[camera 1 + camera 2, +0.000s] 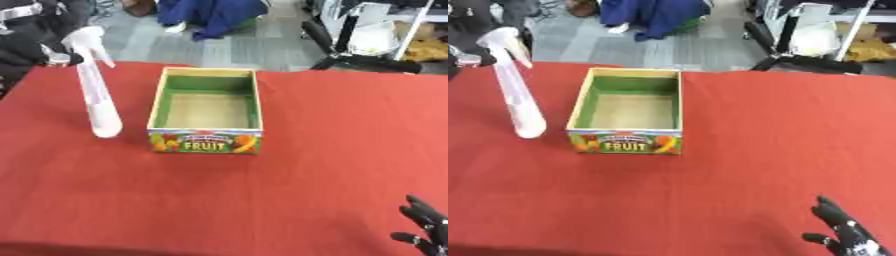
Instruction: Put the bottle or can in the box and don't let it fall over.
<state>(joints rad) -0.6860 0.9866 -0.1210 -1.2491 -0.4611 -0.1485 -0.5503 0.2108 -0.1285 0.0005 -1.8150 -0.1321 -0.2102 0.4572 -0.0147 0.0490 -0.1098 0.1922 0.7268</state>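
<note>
The tall, translucent white plastic spray bottle (96, 92) stands to the left of the box, slightly tilted, its rounded base low by the box's front left corner and its trigger head up at the far left. Whether the base touches the cloth or hangs just above it cannot be told. The black left hand (31, 50) comes in from the upper left and meets the bottle at its neck, just under the spray head; its fingers look curled round the neck, though the blur hides how they lie. In the right eye view much of this hand shows at the upper left.

The open cardboard box (157, 100), with pale wooden-coloured rims, green inner walls and a front panel printed with fruit and the word FRUIT, sits near the middle of the table, just beside the bottle and apart from it. Nothing lies inside it.

The black right hand (846, 235) shows at the lower right corner, fingers straight and spread upward, holding nothing, well apart from the box and bottle.

A red cloth-covered table (332, 150) bears everything. Beyond its far edge lie a grey floor, a heap of blue fabric (214, 15) and the black base of a chair (367, 60) with white things behind it.
</note>
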